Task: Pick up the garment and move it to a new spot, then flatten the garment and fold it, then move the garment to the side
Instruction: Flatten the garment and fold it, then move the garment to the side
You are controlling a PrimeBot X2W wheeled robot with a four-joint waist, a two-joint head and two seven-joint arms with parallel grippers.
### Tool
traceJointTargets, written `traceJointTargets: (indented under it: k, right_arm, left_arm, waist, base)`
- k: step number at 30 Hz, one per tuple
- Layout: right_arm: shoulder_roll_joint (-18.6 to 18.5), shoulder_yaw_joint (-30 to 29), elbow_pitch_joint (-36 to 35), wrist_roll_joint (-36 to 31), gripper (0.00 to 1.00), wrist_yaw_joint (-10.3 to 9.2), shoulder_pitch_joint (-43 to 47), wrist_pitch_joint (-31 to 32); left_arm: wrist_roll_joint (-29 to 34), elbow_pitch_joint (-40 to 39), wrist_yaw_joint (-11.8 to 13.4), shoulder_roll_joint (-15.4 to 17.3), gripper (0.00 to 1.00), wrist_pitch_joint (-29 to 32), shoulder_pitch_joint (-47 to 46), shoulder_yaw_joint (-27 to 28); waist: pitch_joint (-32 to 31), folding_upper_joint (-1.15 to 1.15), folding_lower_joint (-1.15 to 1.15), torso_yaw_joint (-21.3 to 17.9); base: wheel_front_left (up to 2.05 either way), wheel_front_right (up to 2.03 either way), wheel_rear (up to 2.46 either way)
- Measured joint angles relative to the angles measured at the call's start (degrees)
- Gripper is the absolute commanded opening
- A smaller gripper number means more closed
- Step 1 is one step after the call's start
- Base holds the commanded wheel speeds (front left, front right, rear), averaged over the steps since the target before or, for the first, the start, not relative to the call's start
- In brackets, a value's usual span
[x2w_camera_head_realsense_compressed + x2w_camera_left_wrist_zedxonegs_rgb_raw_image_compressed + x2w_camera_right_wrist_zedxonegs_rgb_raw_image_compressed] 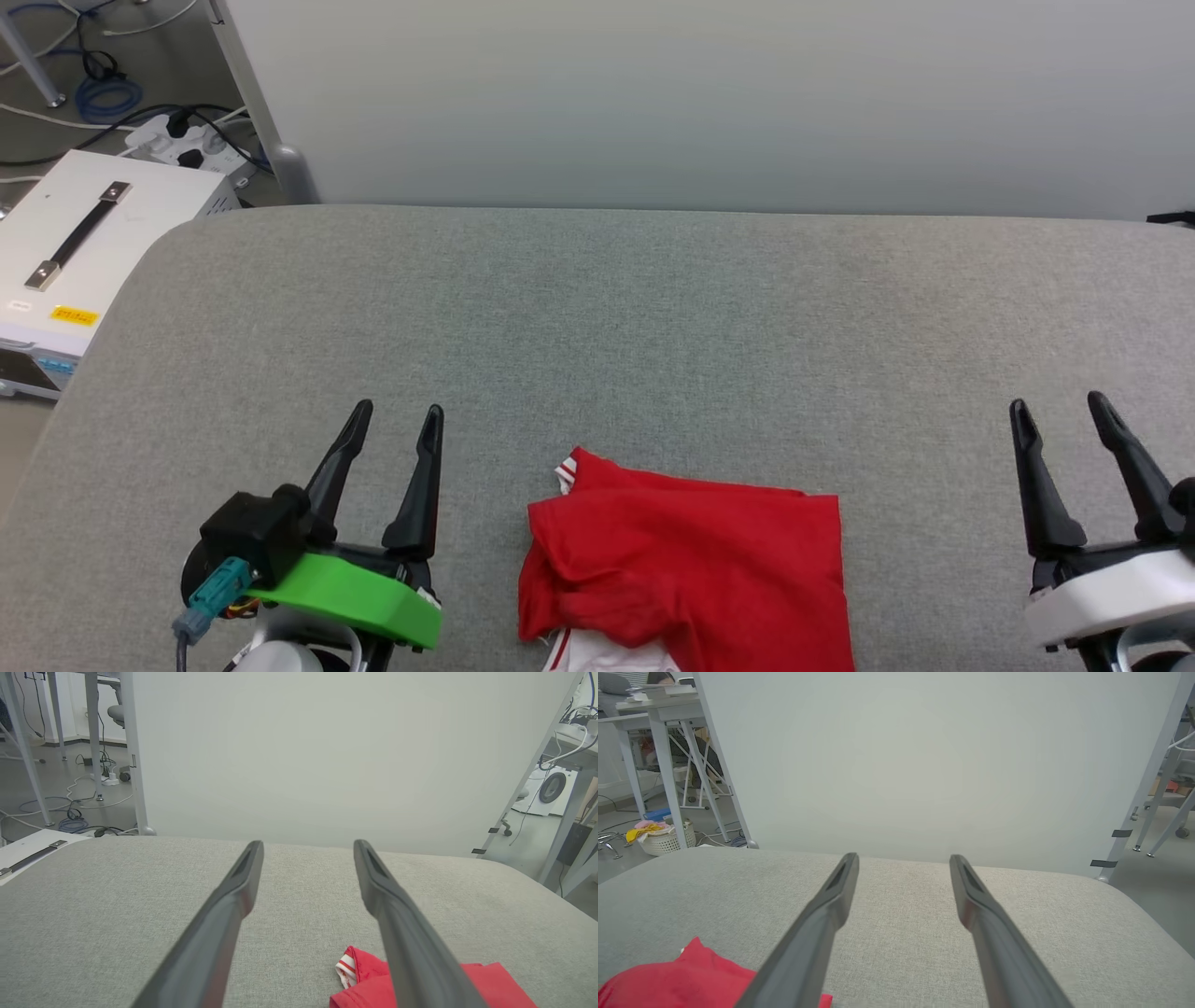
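A red shirt with a bit of white and striped trim lies bunched up at the near edge of the soft grey cloth surface. The long dark left fingers stand wide open near its left side, holding nothing. The right fingers are wide open too, well off to its right.

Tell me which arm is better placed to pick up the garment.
Left, probably. The left gripper stands nearer the garment, beside its bunched striped edge; the right gripper has a wider gap of grey surface to cross. Both are open and empty.
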Motion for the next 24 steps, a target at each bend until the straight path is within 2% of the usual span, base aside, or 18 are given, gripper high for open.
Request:
traceJointTargets:
  k: [5,11,19,24]
  right_arm:
    - [3.08,-0.31,0.11,-1.3,1.0,0.0,1.51,-1.43]
    - [3.78,0.01,1.26,-2.08,1.0,0.0,2.44,-2.21]
    - [3.72,0.23,1.96,-1.98,1.0,0.0,2.44,-1.29]
    - [3.18,0.71,1.92,-1.93,1.0,0.0,2.44,2.52]
  left_arm:
    - [4.67,0.18,-2.81,-3.21,1.0,0.0,1.64,3.56]
    - [8.14,0.52,-5.61,-6.76,1.0,0.0,2.92,6.79]
    - [10.95,1.53,-7.21,-8.65,1.0,0.0,3.06,8.62]
    - [11.51,1.74,-7.69,-9.36,1.0,0.0,3.04,8.81]
  waist:
    - [0.06,0.0,0.0,0.36]
    - [-0.2,0.0,0.0,1.02]
    - [-0.4,0.0,0.0,1.66]
    - [0.28,0.0,0.0,2.31]
  base:
    - [0.0,0.0,0.0]
    - [0.0,0.0,0.0]
    - [0.0,0.0,0.0]
    - [0.0,0.0,0.0]
